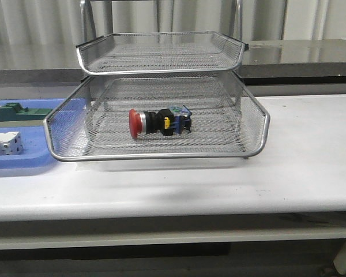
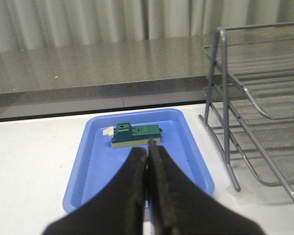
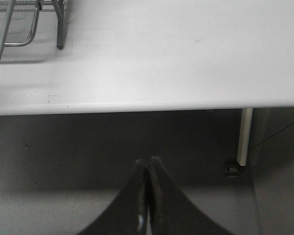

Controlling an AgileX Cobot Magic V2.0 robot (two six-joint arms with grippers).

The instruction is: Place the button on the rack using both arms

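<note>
In the front view, the rack (image 1: 161, 92) stands on the white table (image 1: 300, 167). The button (image 1: 158, 123) lies on its side in the lower visible mesh tier, red cap toward the blue tray (image 1: 23, 161) that sits just beside the rack. On that tray rest a green-and-cream block (image 1: 17, 113) and a white terminal block (image 1: 4, 143). No arm shows in this view.

In the left wrist view, the left gripper (image 2: 147, 161) has its two dark fingers pressed together with nothing between them. It is held up high in front of the blue tray (image 2: 93, 166), pointing almost level toward it; the green-and-cream block (image 2: 135, 134) lies beyond the fingertips. The rack (image 2: 255, 112) stands off to one side of the gripper, its frame legs near the tray's edge. The button is not visible here.

In the right wrist view, the right gripper (image 3: 148, 166) is likewise closed and empty. It hangs out past the table's (image 3: 176, 54) front edge, above the grey floor (image 3: 63, 161). The rack's corner (image 3: 19, 24) lies well beyond it and to one side; a white table leg (image 3: 244, 134) stands near.
</note>
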